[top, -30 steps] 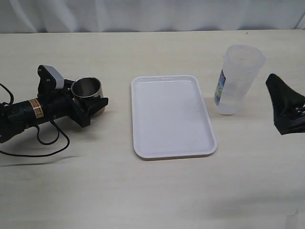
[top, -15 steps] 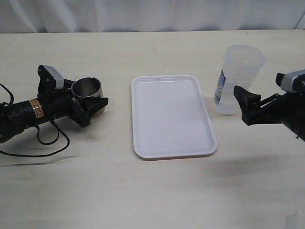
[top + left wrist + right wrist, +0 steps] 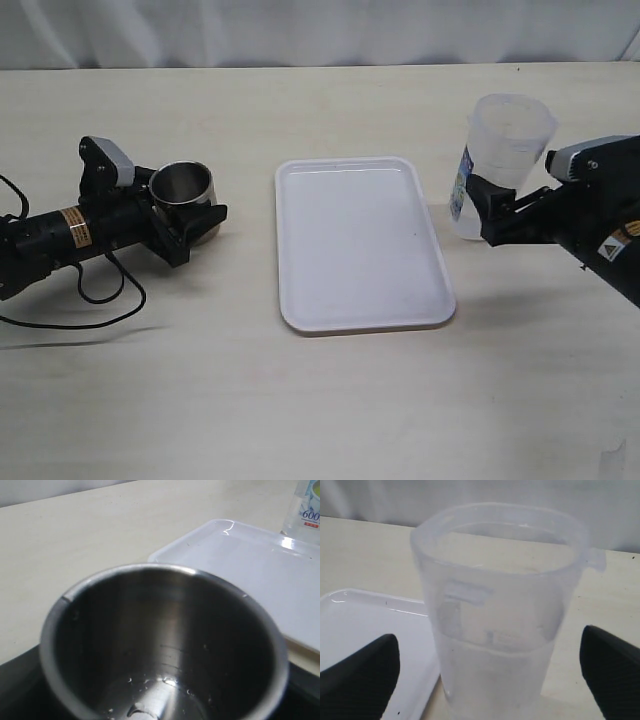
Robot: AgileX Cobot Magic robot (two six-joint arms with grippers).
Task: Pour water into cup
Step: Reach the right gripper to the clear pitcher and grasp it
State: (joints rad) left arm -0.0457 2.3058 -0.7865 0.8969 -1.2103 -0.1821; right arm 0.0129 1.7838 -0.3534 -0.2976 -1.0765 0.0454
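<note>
Pale wooden table [image 3: 330, 400] fills my exterior view, with a light curtain [image 3: 300, 30] along its 12 o'clock edge. The cup [image 3: 182, 185] stands upright at about 9 o'clock from the white tray [image 3: 360, 250], clear of its rim. My left gripper [image 3: 197, 203] comes in from 9 o'clock, lying low over the table, and has the cup clamped between its fingers, the near one pressed against the steel wall. On the left wrist feed I see only a few droplets glinting at the bottom of the cup.

The water [image 3: 495, 680] sits in the lower part of the translucent tumbler [image 3: 500, 160], which stands at about 2 o'clock from the tray, just off its corner. My right gripper [image 3: 487, 208] reaches in from 3 o'clock with its jaws spread wide. On the right wrist feed the two dark fingers [image 3: 360, 675] flank the tumbler with a gap on each side, gripping nothing.

The tray lies between cup and tumbler. A black cable [image 3: 100, 295] loops at 6 o'clock from the left arm.
</note>
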